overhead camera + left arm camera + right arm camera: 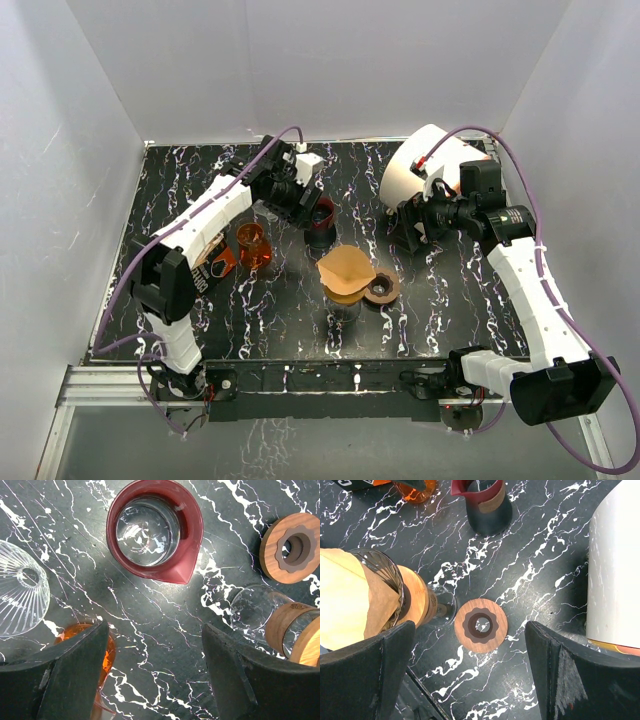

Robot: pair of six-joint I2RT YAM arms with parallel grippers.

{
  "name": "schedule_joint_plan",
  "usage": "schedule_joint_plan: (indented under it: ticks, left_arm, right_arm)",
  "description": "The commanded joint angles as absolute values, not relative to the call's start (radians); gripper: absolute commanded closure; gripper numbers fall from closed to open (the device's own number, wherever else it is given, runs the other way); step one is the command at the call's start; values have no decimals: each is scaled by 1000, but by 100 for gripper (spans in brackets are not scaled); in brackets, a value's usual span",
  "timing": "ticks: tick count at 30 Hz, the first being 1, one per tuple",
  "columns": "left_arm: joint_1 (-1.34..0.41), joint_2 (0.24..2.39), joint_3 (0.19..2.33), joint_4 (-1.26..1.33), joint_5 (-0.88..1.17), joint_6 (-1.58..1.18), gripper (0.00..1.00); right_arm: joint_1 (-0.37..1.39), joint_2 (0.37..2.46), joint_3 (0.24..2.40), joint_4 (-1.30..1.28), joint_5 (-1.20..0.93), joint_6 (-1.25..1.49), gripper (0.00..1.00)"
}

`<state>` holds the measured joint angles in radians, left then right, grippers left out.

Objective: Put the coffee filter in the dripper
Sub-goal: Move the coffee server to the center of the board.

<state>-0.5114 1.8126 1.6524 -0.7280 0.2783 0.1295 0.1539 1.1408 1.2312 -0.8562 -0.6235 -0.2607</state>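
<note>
Jaws, left: left gripper [155, 640] is spread with nothing between its fingers, hanging above the red pitcher [155, 530] toward the back of the table [450, 300].
Jaws, right: right gripper [470, 645] is spread wide and empty over the wooden ring [481, 625], with the white cylinder [615, 565] near it.
Filter: the brown paper coffee filter [345, 265] sits mouth-up in the wood-collared glass vessel [417, 600] at mid-table, touching its rim.
Dripper: probably that vessel, in which case the filter looks seated or nearly so. A ribbed glass cone [20, 592] beside the left fingers could be the dripper instead; I cannot tell which.
Direction from the jaws: from the right gripper the filter lies to its left and toward the bases, just beside one finger in the wrist view. From the left gripper it lies to the right and nearer the bases.
Long axis: the cone stands roughly upright, open end up.
Nearer arm: the right, by a little, as I judge it.
</note>
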Motion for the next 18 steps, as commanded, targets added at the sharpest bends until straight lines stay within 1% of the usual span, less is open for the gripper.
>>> schedule_joint_plan:
  ticks: [1,6,11,18]
  left_arm:
    - [-505,1767,1677,-741,298,137,27]
    - [-502,1714,1615,-788,207,215,27]
    - [-503,1674,1533,-819,128,300,30]
    - [-503,1693,1518,-855,72,438,38]
  right_arm:
    - [147,1129,1225,-810,-626,-265,10]
    - [147,1122,1225,-813,-629,-267,10]
    - [147,1130,1221,-808,-637,-266,10]
    - [147,1137,1229,-813,-641,-264,11]
